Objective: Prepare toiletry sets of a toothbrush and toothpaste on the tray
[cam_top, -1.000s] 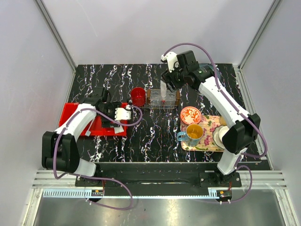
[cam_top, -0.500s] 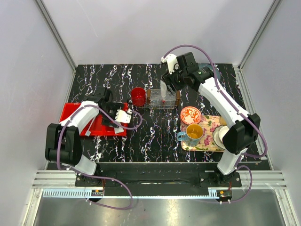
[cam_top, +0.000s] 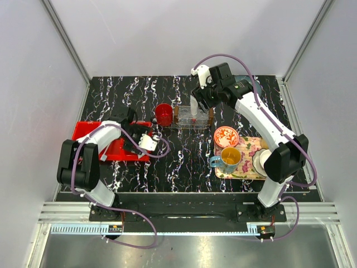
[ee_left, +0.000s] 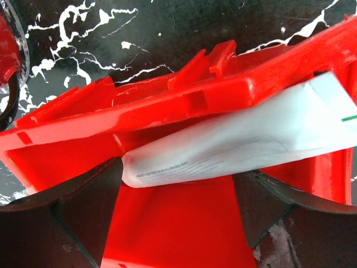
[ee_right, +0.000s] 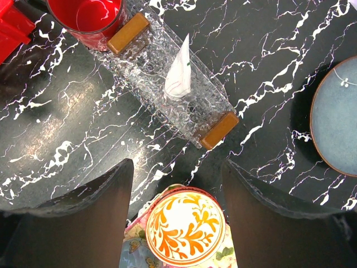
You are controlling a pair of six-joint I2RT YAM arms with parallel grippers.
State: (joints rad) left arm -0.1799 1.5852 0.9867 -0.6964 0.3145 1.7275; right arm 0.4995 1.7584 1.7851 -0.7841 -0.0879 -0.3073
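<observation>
A white toothpaste tube (ee_left: 234,142) lies in the red bin (ee_left: 167,223) against a divider wall. My left gripper (ee_left: 175,218) is open and low inside the bin, one finger at each side of the tube's near end, not closed on it. In the top view this gripper (cam_top: 131,139) is at the bin's right end. A second white tube (ee_right: 178,75) stands upright in the clear tray (ee_right: 215,106) with wooden end blocks. My right gripper (ee_right: 175,223) is open and empty, above and beside that tray (cam_top: 187,120). I cannot see the toothbrush.
A red cup (ee_right: 83,14) stands at the clear tray's left end. An orange-patterned bowl (ee_right: 186,229) sits on the floral tray (cam_top: 245,162) with a blue mug (cam_top: 227,159) and a white cup. A blue-grey plate (ee_right: 334,117) lies at the back right.
My left gripper has shifted slightly and turned inside the red bin, its arm folding closer to the bin. The right arm has barely moved.
</observation>
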